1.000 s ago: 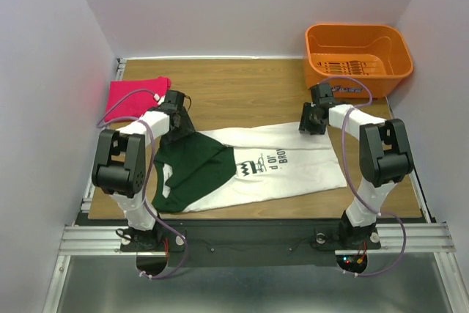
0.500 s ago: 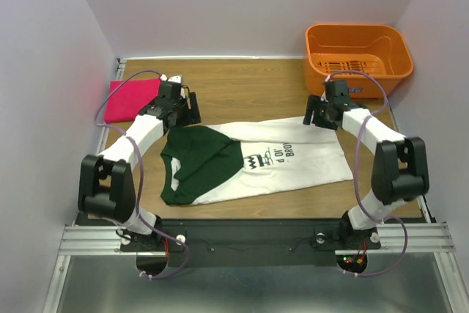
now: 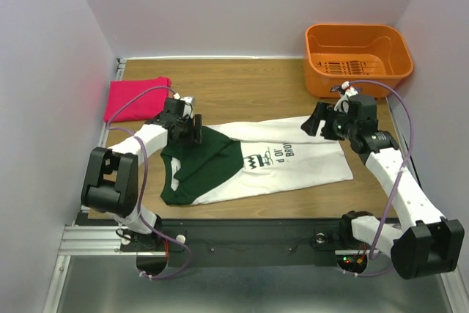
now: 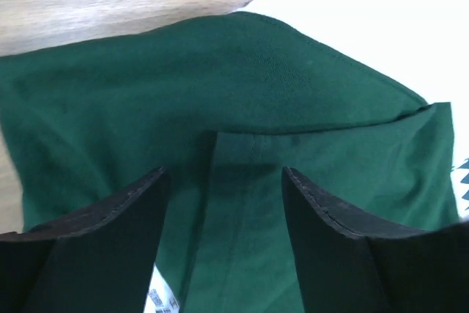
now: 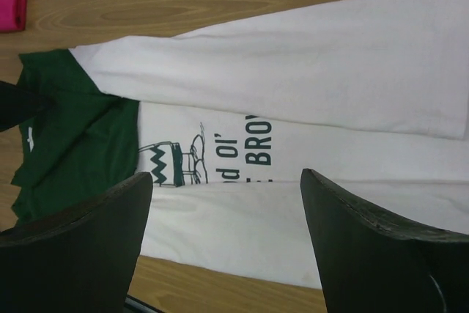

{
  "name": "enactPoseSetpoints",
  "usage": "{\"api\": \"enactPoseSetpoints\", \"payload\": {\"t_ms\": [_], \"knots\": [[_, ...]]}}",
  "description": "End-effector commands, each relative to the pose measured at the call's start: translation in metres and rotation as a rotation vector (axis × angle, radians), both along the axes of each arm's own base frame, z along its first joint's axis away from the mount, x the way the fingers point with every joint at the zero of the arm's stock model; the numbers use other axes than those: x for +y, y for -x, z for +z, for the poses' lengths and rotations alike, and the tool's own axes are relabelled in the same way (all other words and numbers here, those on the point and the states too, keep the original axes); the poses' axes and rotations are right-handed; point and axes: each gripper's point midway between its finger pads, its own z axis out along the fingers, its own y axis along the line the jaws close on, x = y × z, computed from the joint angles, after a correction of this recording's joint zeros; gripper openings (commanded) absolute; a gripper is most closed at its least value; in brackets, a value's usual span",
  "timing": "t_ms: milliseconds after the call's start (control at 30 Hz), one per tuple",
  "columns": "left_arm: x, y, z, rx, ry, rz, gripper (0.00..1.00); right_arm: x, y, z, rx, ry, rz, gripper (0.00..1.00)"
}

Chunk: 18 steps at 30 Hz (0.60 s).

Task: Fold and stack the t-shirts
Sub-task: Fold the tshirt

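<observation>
The white t-shirt [image 3: 293, 163] with dark green sleeves lies partly folded across the middle of the table; its black print shows in the right wrist view [image 5: 242, 152]. The pink-red t-shirt [image 3: 135, 97] lies folded at the far left. My left gripper [image 3: 192, 131] is open, low over the green sleeve part [image 4: 242, 93], with a white label by its left finger. My right gripper [image 3: 316, 124] is open and empty, raised above the shirt's far right edge.
An orange plastic basket [image 3: 357, 50] stands at the far right corner. Bare wood shows between the basket and the pink-red shirt. Walls close in the table on the left, right and back.
The left gripper moved right from beside the shirt onto its green part. The right arm swung out and back, lifting its gripper away from the shirt's far edge. The shirt has shifted slightly right and toward the back.
</observation>
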Motion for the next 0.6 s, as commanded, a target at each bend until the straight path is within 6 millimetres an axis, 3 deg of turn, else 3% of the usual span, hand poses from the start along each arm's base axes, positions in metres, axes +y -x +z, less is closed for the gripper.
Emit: {"api": "enactPoseSetpoints", "payload": {"t_ms": [0, 167, 333, 567], "knots": [[-0.011, -0.014, 0.006, -0.048, 0.016, -0.057, 0.69, 0.007, 0.014, 0.007, -0.004, -0.046, 0.032, 0.88], [-0.017, -0.013, -0.004, -0.020, 0.023, -0.084, 0.58, 0.005, 0.017, 0.004, 0.003, -0.041, 0.025, 0.88], [-0.024, -0.012, 0.000, -0.031, 0.032, -0.108, 0.49, 0.005, 0.017, -0.001, 0.019, -0.038, 0.026, 0.88], [-0.032, -0.008, 0.000, -0.021, 0.056, -0.136, 0.43, 0.005, 0.016, -0.004, 0.030, -0.032, 0.025, 0.88]]}}
